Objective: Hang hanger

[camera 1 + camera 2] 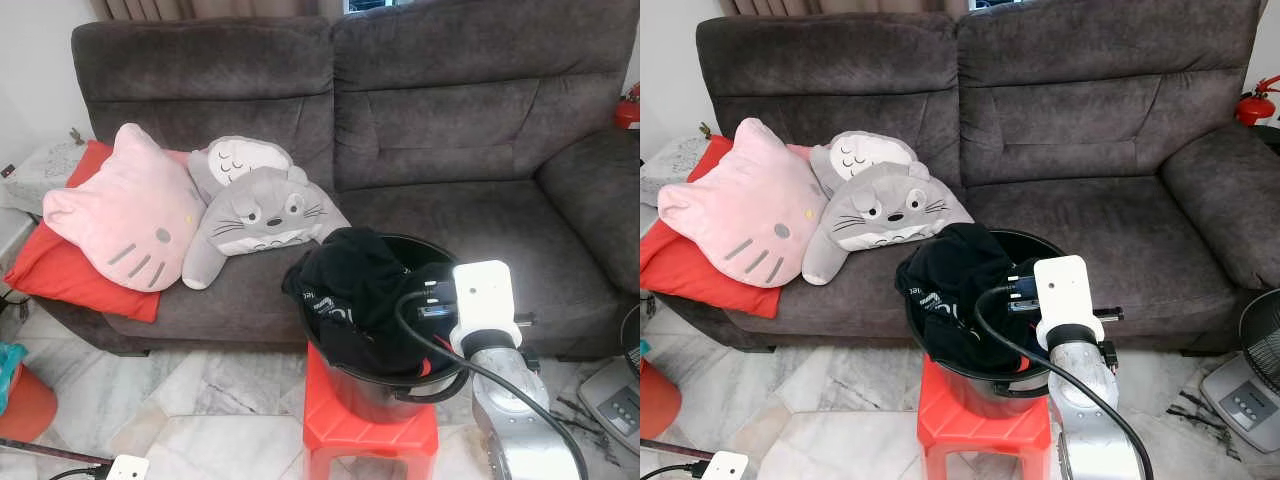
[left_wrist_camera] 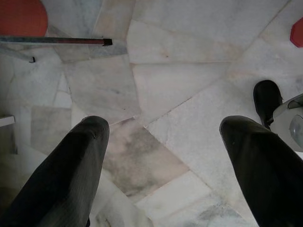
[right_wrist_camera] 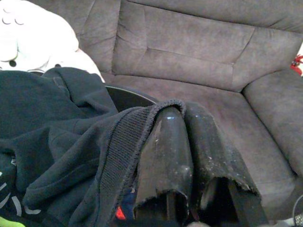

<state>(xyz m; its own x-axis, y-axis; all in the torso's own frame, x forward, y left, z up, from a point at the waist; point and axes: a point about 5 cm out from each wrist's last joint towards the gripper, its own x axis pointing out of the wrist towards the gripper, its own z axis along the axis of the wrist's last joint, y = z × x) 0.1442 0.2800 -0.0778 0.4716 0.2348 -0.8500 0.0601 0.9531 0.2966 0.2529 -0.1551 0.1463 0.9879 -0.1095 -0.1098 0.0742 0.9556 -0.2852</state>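
– Sofa time! What is the biggest thing doing?

– A big grey sofa [image 1: 450, 110] is sitting across the back. A pale stone floor [image 2: 189, 71] is lying under it all.

– What is resting on the sofa?

– A pink cat cushion [image 1: 125, 215] is leaning on a red cushion [image 1: 60, 270] at the robot's left end. A grey animal cushion [image 1: 260, 210] is lying just beside the pink one, touching it.

– What is standing in front?

– A black bucket [image 1: 980, 395] is sitting on a red stool [image 1: 370, 430], close to the sofa's front edge. Black clothes [image 1: 350, 275] are piling up in the bucket and spilling over its rim.

– What is the right arm [image 1: 515, 410] doing?

– It is reaching up to the bucket. The right claw [image 3: 182, 111] is poking into the black clothes. Its two fingers [image 3: 165, 151] are pressing close together, and a ribbed edge of the cloth is lying over their tips. I cannot tell if they are pinching it.

– And the other one?

– The left claw [image 2: 163, 125] is hanging low and pointing down at the floor. Its fingers are standing wide apart and holding nothing.

– Where is the hanger hiding?

– I cannot tell where it is.
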